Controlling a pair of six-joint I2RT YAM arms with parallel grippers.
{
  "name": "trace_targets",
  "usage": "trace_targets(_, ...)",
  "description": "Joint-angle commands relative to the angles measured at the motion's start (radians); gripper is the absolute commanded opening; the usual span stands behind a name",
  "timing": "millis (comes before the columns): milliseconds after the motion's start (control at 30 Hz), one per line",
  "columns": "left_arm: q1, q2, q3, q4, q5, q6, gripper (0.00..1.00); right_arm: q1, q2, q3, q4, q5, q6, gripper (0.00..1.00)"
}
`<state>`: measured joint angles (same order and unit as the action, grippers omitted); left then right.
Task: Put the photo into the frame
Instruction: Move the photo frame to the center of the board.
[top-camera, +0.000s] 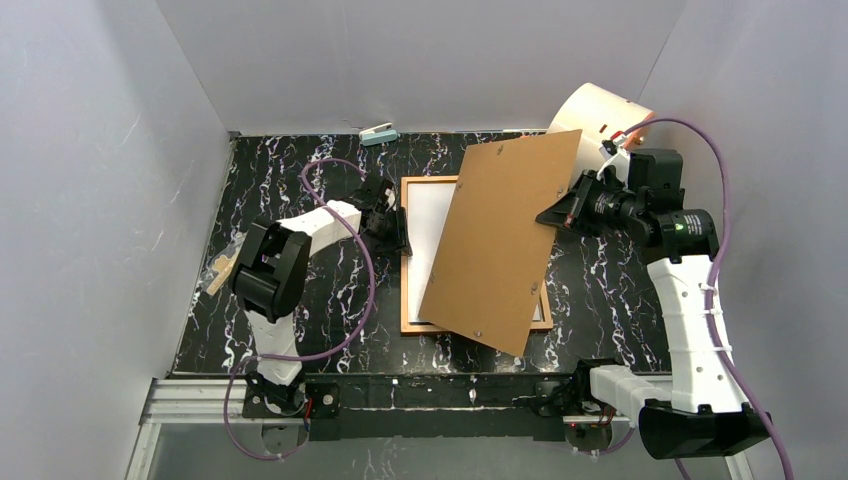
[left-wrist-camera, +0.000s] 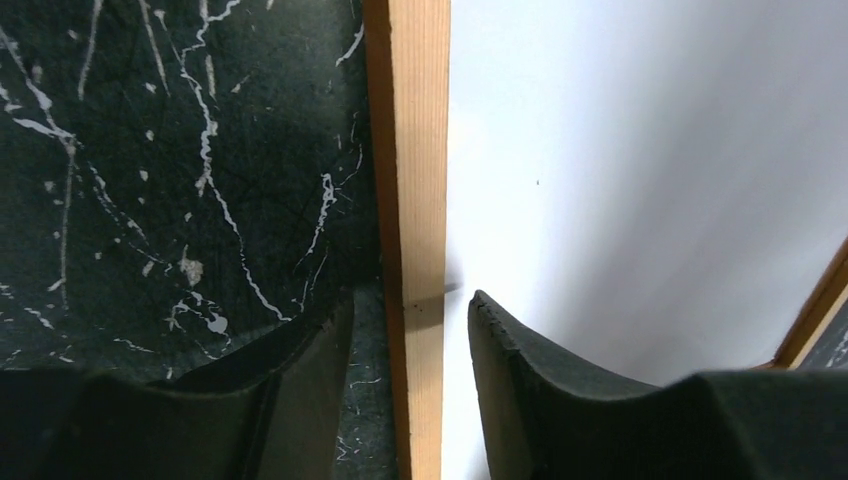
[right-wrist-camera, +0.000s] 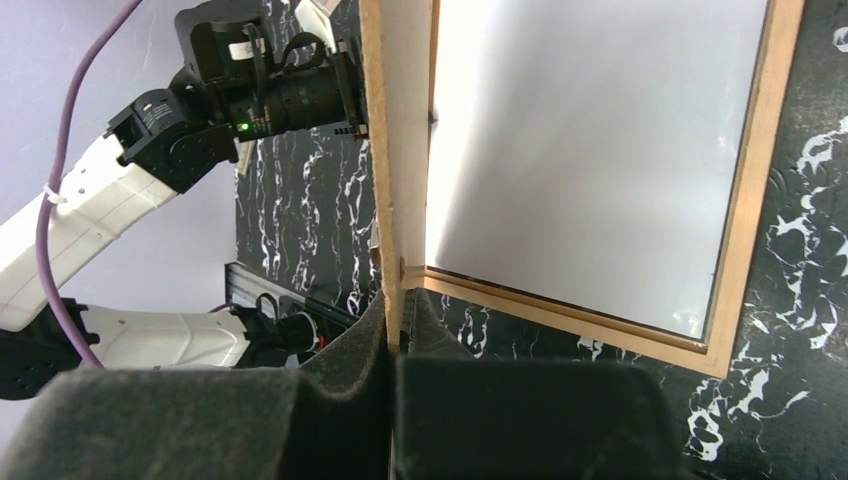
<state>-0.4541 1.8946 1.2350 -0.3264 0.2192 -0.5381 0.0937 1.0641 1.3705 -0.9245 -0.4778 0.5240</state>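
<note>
Matt grainy wood frame; smooth brown backing board; black marbled table.

2 arms, matching build.
- Left arm: white shell links, black joint housings. Left cable, purple, loops at the arm's 3 o'clock.
- Right arm: white links, black cylindrical wrist motor, green light. Black shroud at 6 o'clock. Right cable, purple, at 3 o'clock.
- Fingers: black, curved, matte padding.
</note>
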Motion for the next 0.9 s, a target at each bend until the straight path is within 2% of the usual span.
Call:
trace_targets(0,-0.005,-0.014,0.003,-0.032,-0.078,0.020,0.42,-0.003,-0.029,-0.005,0.104,-0.109,0.052,0.01)
trace_targets(233,-0.006,-0.024,-0.014,-0.049,-0.163,0.041,0.23,-0.003,-0.026,-0.030,0.129,-0.153,0.072,0.01)
trace_targets(333,-0.005,-0.032,-0.016,-0.051,-0.187,0.055,0.19,-0.003,-0.023,-0.037,0.132,-0.164,0.073,0.01)
trace_targets(567,0.004,-0.045,0.005,-0.124,-0.275,0.096,0.17,-0.003,-0.011,-0.052,0.131,-0.184,0.063,0.01)
trace_targets(867,0.106,-0.097,0.011,-0.217,-0.220,0.181,0.16,-0.003,-0.002,-0.132,0.222,-0.241,0.076,0.01)
